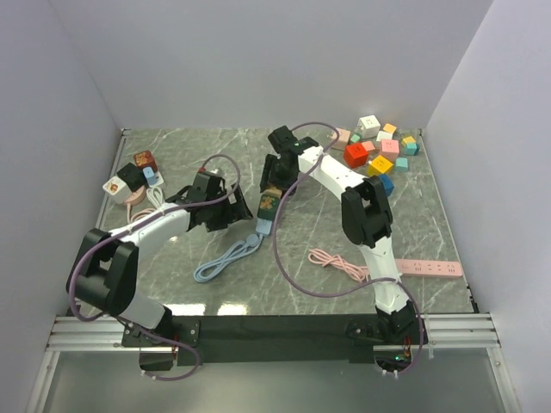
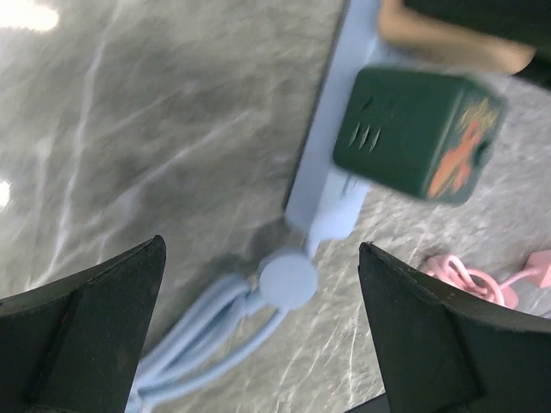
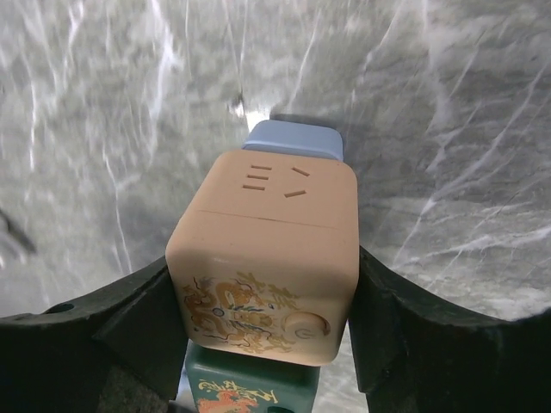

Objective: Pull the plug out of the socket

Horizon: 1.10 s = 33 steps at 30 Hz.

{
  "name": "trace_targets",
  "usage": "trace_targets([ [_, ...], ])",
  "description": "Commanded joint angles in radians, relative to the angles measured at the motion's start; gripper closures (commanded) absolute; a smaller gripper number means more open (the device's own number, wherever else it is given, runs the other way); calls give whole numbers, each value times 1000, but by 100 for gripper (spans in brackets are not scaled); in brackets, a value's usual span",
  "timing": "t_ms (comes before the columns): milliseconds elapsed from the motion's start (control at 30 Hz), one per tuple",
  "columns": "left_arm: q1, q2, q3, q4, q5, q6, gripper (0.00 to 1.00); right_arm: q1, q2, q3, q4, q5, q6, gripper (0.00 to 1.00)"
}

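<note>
Grey marble table (image 1: pixel 430 215), white walls (image 1: pixel 258 60); right tool (image 3: pixel 263 292) clamps tan plug (image 3: pixel 267 249), left tool (image 2: pixel 260 243) gapes

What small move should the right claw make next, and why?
Probably draw the beige plug straight off the blue strip. The right claw seems to press both sides of the plug, which sits in the strip. The left claw hangs open above the strip, holding nothing, so the pull should be slow.
</note>
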Motion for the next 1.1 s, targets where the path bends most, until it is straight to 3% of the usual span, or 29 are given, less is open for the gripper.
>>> trace_targets([
  [0,1,17,70,145,83,88,1,-17,-58,-69,64,-133,-107,100],
  [100,1,29,57,283,216,103,1,-18,-32,-35,24,-171,-162,100],
  [133,1,35,54,335,255,97,9,-20,-26,-21,17,-181,-172,100],
  [200,2,61,55,396,379,91,27,-20,-21,-20,12,-197,-184,100],
  [233,2,89,54,464,428,79,52,-23,-22,-23,15,-202,-186,100],
  [333,2,153,63,568,554,31,88,-26,-27,-21,17,-216,-190,100],
  [400,2,188,54,639,632,-19,99,-28,-27,-18,12,-219,-199,100],
  [567,2,296,20,886,688,-164,99,-32,-39,-49,30,-242,-202,100],
  [733,16,400,9,779,568,-155,99,-34,-47,-9,3,-225,-169,100],
  [900,28,458,8,555,438,-35,99,-32,-50,81,-74,-161,-138,100],
  [1067,36,554,-51,541,378,0,99,-28,-62,167,-161,-61,-94,100],
])
